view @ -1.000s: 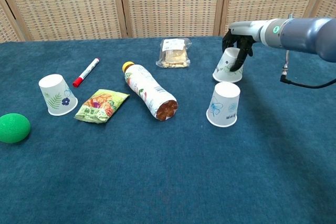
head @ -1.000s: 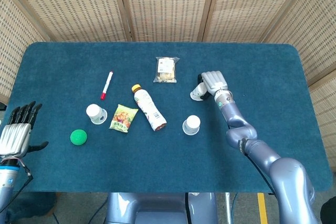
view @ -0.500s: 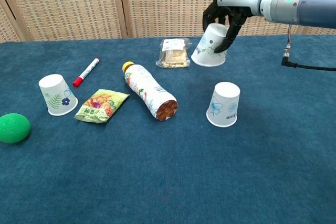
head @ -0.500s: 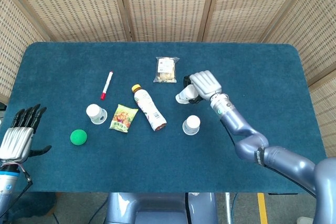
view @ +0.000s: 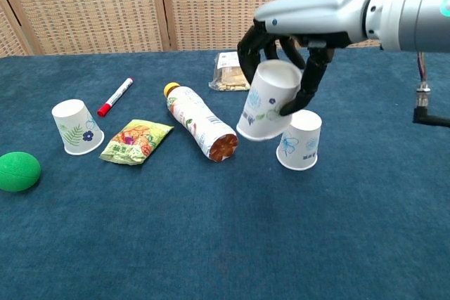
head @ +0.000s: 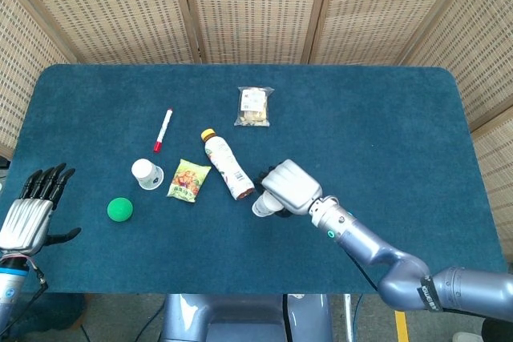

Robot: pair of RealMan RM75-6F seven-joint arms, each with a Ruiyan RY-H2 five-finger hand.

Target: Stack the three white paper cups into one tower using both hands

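Woven screens behind, blue-felted bench below. Right hand wrapped around the side of a cup, mouth down and tilted, held in the air just left of a second cup upright-inverted on the felt. Third cup well apart at left. Likely light, thin-walled, easily crushed; best held gently around the side wall. Left hand over the bench's left end, fingers apart, holding nothing.
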